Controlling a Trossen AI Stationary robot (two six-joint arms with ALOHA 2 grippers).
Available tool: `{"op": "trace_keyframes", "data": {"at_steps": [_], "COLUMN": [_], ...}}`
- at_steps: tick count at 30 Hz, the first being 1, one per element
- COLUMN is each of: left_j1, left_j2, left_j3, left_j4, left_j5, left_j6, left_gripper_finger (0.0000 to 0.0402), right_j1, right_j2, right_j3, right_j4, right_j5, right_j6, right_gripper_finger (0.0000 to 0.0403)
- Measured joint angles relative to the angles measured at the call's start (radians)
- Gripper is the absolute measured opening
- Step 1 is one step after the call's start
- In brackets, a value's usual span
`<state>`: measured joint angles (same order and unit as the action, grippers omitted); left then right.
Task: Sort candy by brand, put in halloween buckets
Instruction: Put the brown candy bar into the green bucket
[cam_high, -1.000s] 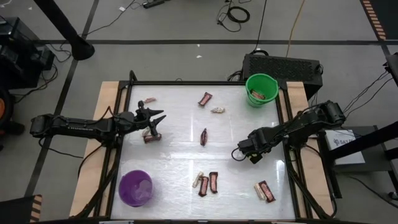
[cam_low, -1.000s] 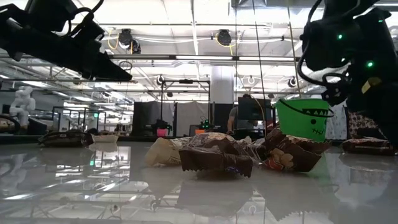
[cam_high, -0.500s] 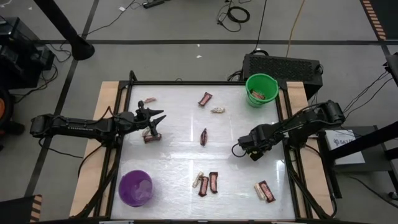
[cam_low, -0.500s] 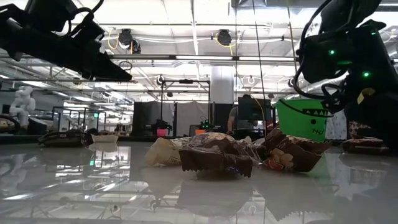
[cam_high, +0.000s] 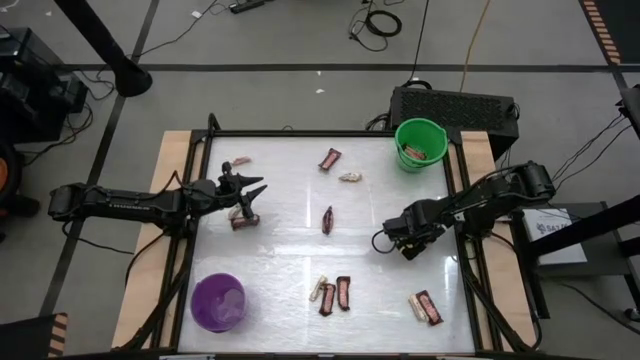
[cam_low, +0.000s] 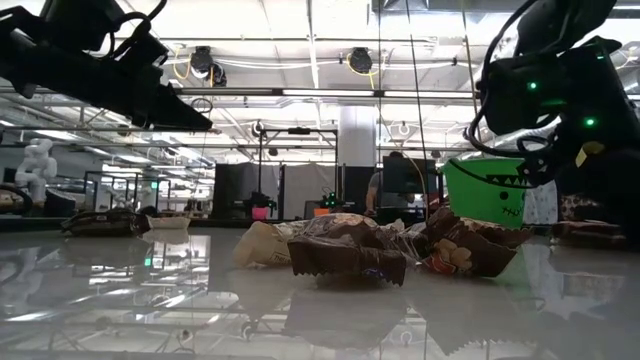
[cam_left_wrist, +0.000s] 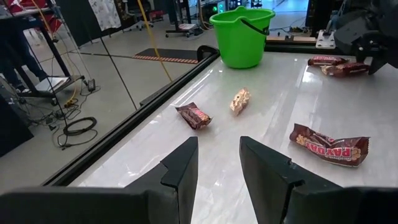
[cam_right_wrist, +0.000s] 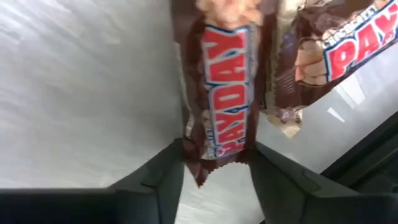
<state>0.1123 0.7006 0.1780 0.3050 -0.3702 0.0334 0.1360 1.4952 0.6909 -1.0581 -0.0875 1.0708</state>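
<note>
Small wrapped candy bars lie scattered on the glossy table: dark ones (cam_high: 331, 158) (cam_high: 328, 220) (cam_high: 343, 292) and pale ones (cam_high: 350, 177) (cam_high: 240, 160). The green bucket (cam_high: 420, 145) stands at the far right corner with bars inside. The purple bucket (cam_high: 218, 302) stands at the near left. My left gripper (cam_high: 256, 197) hovers open by a dark bar (cam_high: 240, 222). My right gripper (cam_high: 382, 243) is open at mid-right. Its fingers stand on either side of the end of a dark PayDay bar (cam_right_wrist: 225, 93), which lies on the table beside a second bar (cam_right_wrist: 336, 43). My right gripper comes at the PayDay bar from above, slanting, with the fingers along it. Its near end (cam_right_wrist: 217, 158) sits between the two fingers (cam_right_wrist: 165, 180), whose inner faces are close against the wrapper's sides. I cannot tell whether they touch it.
The right arm hides its two bars in the high view; the left wrist view shows them (cam_left_wrist: 339, 65) under the right gripper. Pairs of bars lie near the front edge (cam_high: 330, 294) (cam_high: 425, 307). A black frame rims the table (cam_high: 330, 133). A black box (cam_high: 455, 103) sits behind the green bucket.
My right gripper has shifted a little toward the table's far left over its bars, then held still. The left arm and the candy have kept still.
</note>
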Motion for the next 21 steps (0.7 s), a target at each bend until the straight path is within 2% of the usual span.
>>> {"op": "trace_keyframes", "data": {"at_steps": [14, 21], "left_j1": [0.0, 0.0], "left_j2": [0.0, 0.0], "left_j3": [0.0, 0.0], "left_j4": [0.0, 0.0], "left_j5": [0.0, 0.0], "left_j6": [0.0, 0.0], "left_gripper_finger": [0.0128, 0.0128], "right_j1": [0.001, 0.001], "right_j2": [0.002, 0.002], "right_j3": [0.003, 0.076], "right_j4": [-0.048, -0.073], "right_j5": [-0.103, -0.102], "right_j6": [-0.07, -0.105], "right_gripper_finger": [0.0011, 0.0009]}}
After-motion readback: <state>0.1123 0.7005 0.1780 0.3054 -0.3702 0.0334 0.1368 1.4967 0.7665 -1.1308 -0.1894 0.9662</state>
